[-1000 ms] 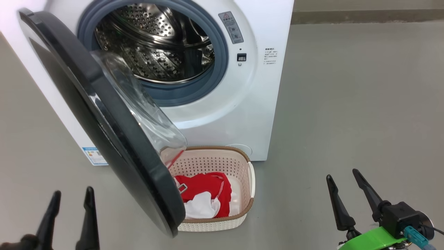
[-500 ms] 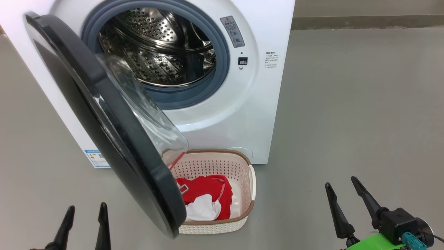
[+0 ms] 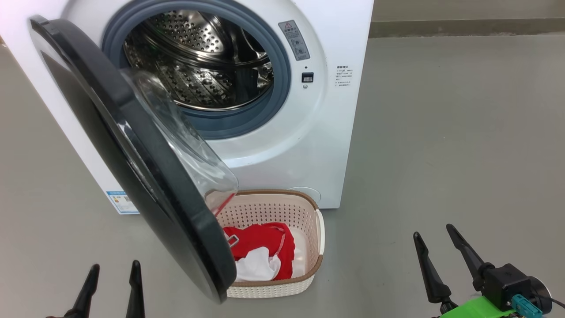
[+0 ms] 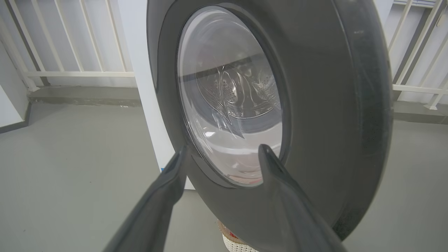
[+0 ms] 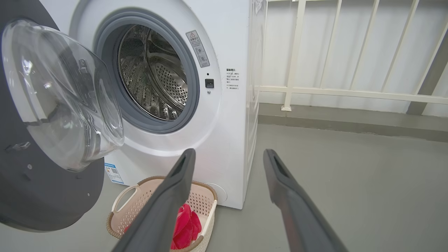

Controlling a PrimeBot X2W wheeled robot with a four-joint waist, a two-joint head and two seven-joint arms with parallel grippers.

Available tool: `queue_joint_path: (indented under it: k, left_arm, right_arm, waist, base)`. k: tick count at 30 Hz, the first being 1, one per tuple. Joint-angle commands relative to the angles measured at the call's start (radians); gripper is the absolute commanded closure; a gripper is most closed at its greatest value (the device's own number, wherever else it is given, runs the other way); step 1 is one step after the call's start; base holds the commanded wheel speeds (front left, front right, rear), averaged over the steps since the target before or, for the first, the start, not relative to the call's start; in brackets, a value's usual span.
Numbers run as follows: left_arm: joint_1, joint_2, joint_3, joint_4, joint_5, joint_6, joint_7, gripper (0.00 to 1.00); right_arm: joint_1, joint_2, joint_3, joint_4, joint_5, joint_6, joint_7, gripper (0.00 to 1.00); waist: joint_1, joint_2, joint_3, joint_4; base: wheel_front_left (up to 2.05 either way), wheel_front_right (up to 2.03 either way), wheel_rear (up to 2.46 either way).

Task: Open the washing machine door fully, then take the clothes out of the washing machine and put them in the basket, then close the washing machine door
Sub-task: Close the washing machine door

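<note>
- Noted on grey floor (image 3: 441, 132): big white boxy front-loading washing machine (image 3: 309, 132), steel perforated drum (image 3: 198, 57) exposed.
- Large round black-rimmed glass door (image 3: 145, 154) standing open, swung out toward left.
- Small cream perforated plastic basket (image 3: 273, 207), brown rim, on floor against machine's front bottom edge, partly behind door.
- Red and white clothes (image 3: 260, 247) bundled inside basket.
- Left gripper (image 3: 114, 265): fingers spread, empty, aimed at door's outer face.
- Right gripper (image 3: 432, 230): fingers spread, empty, well apart from basket.
</note>
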Motion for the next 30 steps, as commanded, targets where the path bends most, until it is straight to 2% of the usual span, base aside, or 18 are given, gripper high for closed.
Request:
queue_joint_path:
  k: [1, 6, 7, 8, 9, 10, 17, 20, 24, 30]
  left_arm:
    - [-0.023, 0.015, 0.03, -0.022, 0.003, 0.007, -0.006, 0.0]
    - [-0.022, 0.018, 0.025, -0.024, 0.003, 0.009, -0.003, 0.0]
    - [-0.022, 0.018, 0.024, -0.025, 0.003, 0.01, -0.002, 0.1]
    - [-0.022, 0.018, 0.024, -0.026, 0.003, 0.012, -0.002, 0.57]
    - [-0.022, 0.017, 0.023, -0.028, 0.002, 0.012, -0.003, 0.92]
    - [-0.022, 0.016, 0.022, -0.03, 0.0, 0.013, -0.004, 1.0]
    - [-0.027, 0.015, 0.022, -0.054, -0.022, 0.008, -0.006, 1.0]
    - [-0.036, -0.008, 0.036, -0.082, -0.097, -0.008, -0.02, 1.0]
    - [-0.057, -0.044, 0.085, -0.122, -0.314, -0.049, -0.039, 1.0]
    - [-0.109, -0.065, 0.207, -0.166, -0.787, -0.115, -0.035, 1.0]
  right_arm:
    - [-0.013, -0.011, 0.022, -0.028, -0.004, 0.006, -0.005, 0.0]
    - [-0.015, -0.011, 0.023, -0.027, -0.003, 0.006, -0.007, 0.0]
    - [-0.015, -0.011, 0.023, -0.027, -0.002, 0.006, -0.007, 0.0]
    - [-0.015, -0.011, 0.022, -0.027, -0.002, 0.006, -0.007, 0.0]
    - [-0.015, -0.011, 0.022, -0.027, -0.002, 0.006, -0.008, 0.0]
    - [-0.015, -0.011, 0.022, -0.027, -0.002, 0.006, -0.008, 0.0]
    - [-0.019, -0.011, 0.018, -0.028, -0.001, 0.006, -0.008, 0.0]
    - [-0.021, -0.011, 0.015, -0.028, 0.0, 0.006, -0.009, 0.0]
    - [-0.023, -0.011, 0.013, -0.028, 0.001, 0.006, -0.01, 0.0]
    - [-0.028, -0.011, 0.012, -0.03, 0.001, 0.006, -0.011, 0.0]
  waist:
    - [0.0, -0.0001, 0.0, 0.0]
    - [0.0, -0.0001, 0.001, -0.001]
    - [0.0, -0.0001, 0.001, -0.001]
    - [0.0, -0.0001, 0.001, -0.001]
    - [0.0, -0.0001, 0.001, -0.001]
    - [0.0, -0.0001, 0.001, -0.001]
    - [0.0, -0.0001, 0.004, 0.0]
    - [0.0, -0.0001, 0.006, 0.002]
    - [0.0, -0.0001, 0.008, 0.005]
    - [0.0, -0.0001, 0.013, 0.007]
  base:
    - [0.0, 0.0, 0.0]
    - [0.0, 0.0, 0.0]
    - [0.0, 0.0, 0.0]
    - [0.0, 0.0, 0.0]
    - [0.0, 0.0, 0.0]
    - [0.0, 0.0, 0.0]
    - [0.0, 0.0, 0.0]
    - [0.0, 0.0, 0.0]
    - [0.0, 0.0, 0.0]
    - [0.0, 0.0, 0.0]
